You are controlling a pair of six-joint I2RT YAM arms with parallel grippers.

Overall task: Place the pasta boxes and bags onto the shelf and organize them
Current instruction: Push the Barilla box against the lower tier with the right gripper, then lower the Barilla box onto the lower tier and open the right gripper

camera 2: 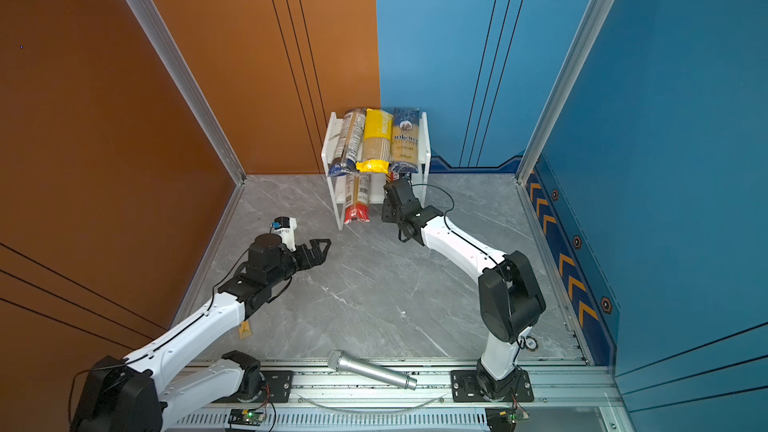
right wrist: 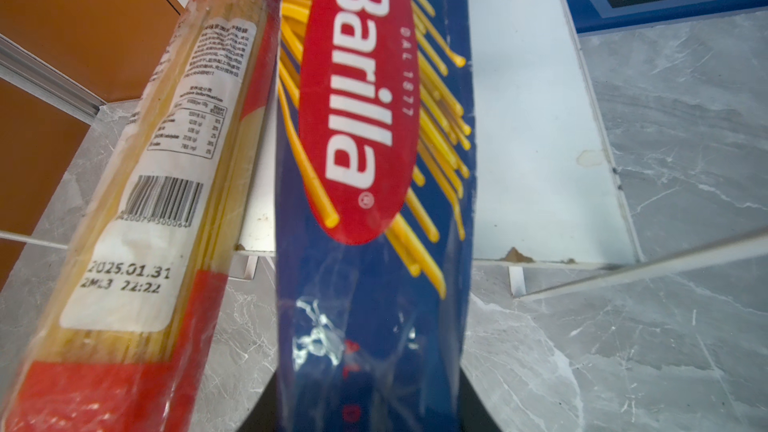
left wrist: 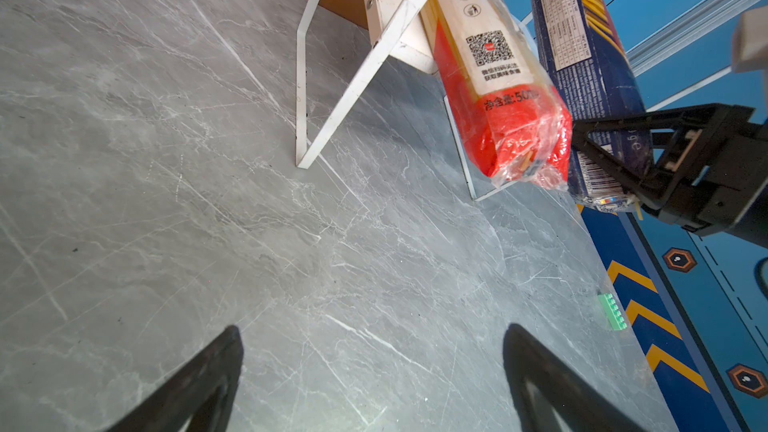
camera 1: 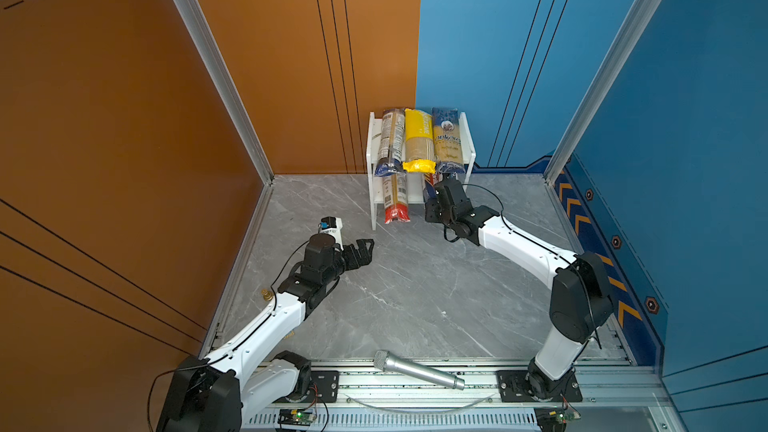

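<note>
The right pincer point(camera 1: 435, 191) is closed on the near end of the dark-blue Barilla pack point(right wrist: 370, 284), just in front of the shelf point(camera 1: 472, 147). The rest of this pack reaches in over the lower board. Just beside it lies the red-ended pack point(camera 1: 395, 203), which sticks out at the front. On the upper board the clear pack point(camera 1: 390, 139), the yellow pack point(camera 1: 417, 141) and the Ankara pack point(camera 1: 448, 141) lie side by side. The left pincer point(camera 1: 362, 250) stands wide open above the worktop point(camera 1: 415, 292), apart from the shelf.

Spaghetti packs point(camera 1: 419, 139) on both shelf point(camera 1: 373, 147) tiers
</note>
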